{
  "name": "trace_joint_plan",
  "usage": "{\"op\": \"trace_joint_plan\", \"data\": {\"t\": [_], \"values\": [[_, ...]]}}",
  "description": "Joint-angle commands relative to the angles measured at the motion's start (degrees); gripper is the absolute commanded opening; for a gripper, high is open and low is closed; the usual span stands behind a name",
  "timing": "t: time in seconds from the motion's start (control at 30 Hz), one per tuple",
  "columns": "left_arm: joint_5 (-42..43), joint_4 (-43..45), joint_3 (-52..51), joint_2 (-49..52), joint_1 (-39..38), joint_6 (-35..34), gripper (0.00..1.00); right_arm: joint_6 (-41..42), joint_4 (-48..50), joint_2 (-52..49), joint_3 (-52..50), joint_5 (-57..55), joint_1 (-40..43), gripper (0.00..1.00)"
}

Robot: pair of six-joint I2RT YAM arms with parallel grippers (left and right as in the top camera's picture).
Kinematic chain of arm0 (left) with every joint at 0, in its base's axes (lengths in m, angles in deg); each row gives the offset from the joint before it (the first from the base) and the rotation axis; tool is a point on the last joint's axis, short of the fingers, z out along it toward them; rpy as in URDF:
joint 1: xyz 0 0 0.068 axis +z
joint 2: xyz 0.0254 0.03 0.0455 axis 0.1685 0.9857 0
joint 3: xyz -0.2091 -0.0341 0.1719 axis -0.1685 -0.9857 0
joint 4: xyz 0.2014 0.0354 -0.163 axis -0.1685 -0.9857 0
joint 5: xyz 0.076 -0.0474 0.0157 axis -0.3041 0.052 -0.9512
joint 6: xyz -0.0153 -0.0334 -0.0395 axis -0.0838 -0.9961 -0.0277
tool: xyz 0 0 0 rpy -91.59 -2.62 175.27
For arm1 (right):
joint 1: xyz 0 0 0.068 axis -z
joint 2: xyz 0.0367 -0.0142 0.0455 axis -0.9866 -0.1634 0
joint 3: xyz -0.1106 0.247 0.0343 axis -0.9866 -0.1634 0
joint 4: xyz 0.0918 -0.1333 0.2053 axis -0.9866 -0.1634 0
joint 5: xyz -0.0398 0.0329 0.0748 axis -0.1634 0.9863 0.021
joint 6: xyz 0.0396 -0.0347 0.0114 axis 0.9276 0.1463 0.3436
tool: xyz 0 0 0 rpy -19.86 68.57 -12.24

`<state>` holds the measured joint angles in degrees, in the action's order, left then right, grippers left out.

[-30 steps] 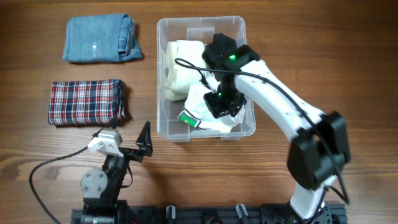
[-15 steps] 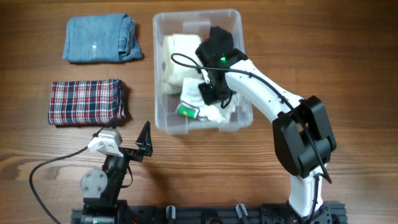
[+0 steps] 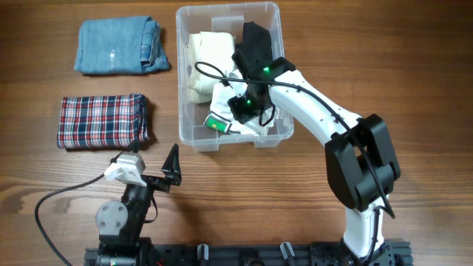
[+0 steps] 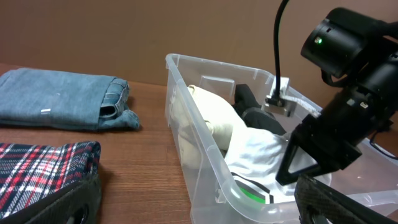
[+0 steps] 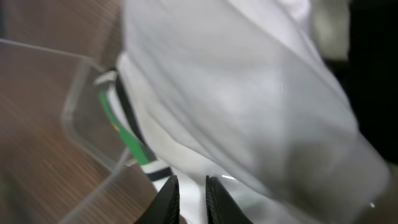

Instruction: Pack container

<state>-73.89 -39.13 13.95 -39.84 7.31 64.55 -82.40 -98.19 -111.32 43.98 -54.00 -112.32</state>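
We see container (image 3: 222, 143) on wooden table (image 3: 369, 44), right of folded jeans (image 3: 118, 44) and folded plaid garment (image 3: 100, 120). Right gripper (image 5: 189, 190) inside it, over white garment (image 5: 249, 93); fingers nearly together, thin slit between. Left gripper (image 3: 171, 170) near table's front edge, fingers wide apart.

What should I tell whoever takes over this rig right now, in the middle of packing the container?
Left tool: open, holding nothing, raised near the table's front edge.
Right tool: inside the container, nearly closed, over the white garment.
Done: the cream garment, a black item and the white garment are in the container.
Left: the folded jeans and the plaid garment lie on the table to the left of the container. Next, probably pack those two.
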Motion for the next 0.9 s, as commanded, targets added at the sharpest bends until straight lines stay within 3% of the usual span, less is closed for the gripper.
{"op": "trace_joint_plan", "data": {"t": [0.0, 0.13, 0.4, 0.87], "values": [[-0.3, -0.3, -0.3, -0.3, 0.4, 0.9, 1.00, -1.9, 2.0, 2.4, 0.5, 3.0, 0.1, 0.15], [-0.3, -0.3, -0.3, -0.3, 0.4, 0.9, 1.00, 1.5, 4.3, 2.6, 0.8, -4.3, 0.1, 0.15], [-0.3, -0.3, -0.3, -0.3, 0.4, 0.9, 1.00, 12.2, -0.9, 2.9, 3.3, -23.2, 0.1, 0.14], [-0.3, -0.3, -0.3, -0.3, 0.4, 0.9, 1.00, 15.3, 7.2, 2.9, 3.1, -29.0, 0.2, 0.09]]}}
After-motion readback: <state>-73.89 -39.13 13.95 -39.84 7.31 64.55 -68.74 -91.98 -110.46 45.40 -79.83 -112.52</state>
